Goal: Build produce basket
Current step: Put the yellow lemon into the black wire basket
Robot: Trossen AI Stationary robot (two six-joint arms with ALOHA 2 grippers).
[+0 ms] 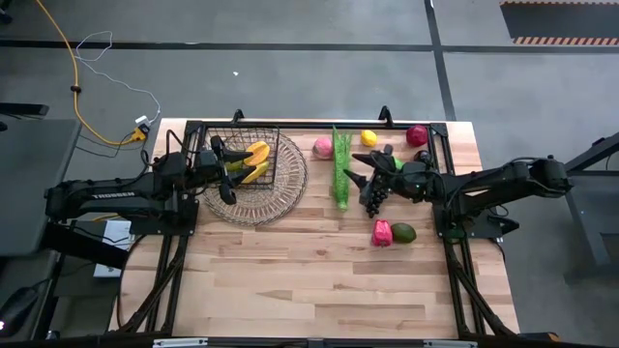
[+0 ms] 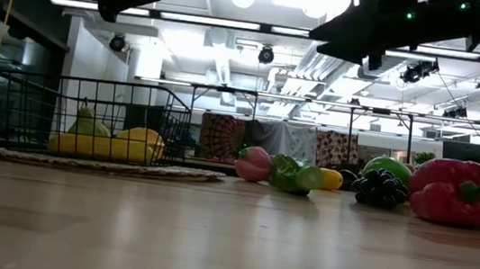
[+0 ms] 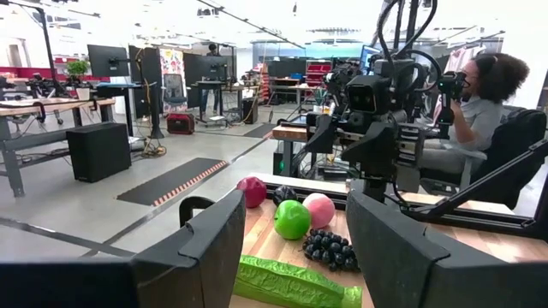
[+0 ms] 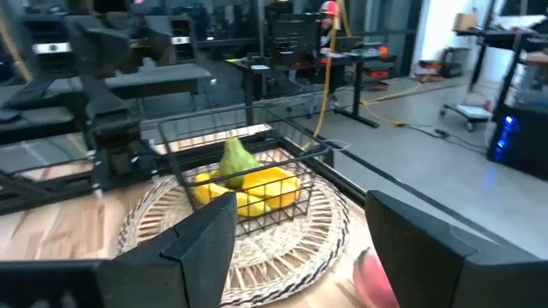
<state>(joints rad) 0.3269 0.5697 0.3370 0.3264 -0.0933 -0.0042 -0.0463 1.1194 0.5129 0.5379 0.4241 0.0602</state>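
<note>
The black wire basket (image 1: 247,155) stands on a round woven tray (image 1: 259,188) at the far left and holds yellow bananas (image 4: 244,192) and a green pear-shaped fruit (image 4: 237,158). My left gripper (image 1: 224,166) hovers level over the basket's left part, open and holding nothing. My right gripper (image 1: 356,169) hovers level and open above the long green stalk (image 1: 340,166), which lies flat on the table. Around it rest a pink peach (image 1: 323,147), a lemon (image 1: 368,138), a red apple (image 1: 417,135), purple grapes (image 1: 373,196) and a green apple (image 3: 292,219).
A red pepper (image 1: 383,233) and an avocado (image 1: 403,233) lie nearer the front on the right. A black frame rail (image 1: 319,126) runs along the table's far edge. The near half of the wooden table (image 1: 319,290) is bare. A seated person (image 3: 484,103) shows beyond the table.
</note>
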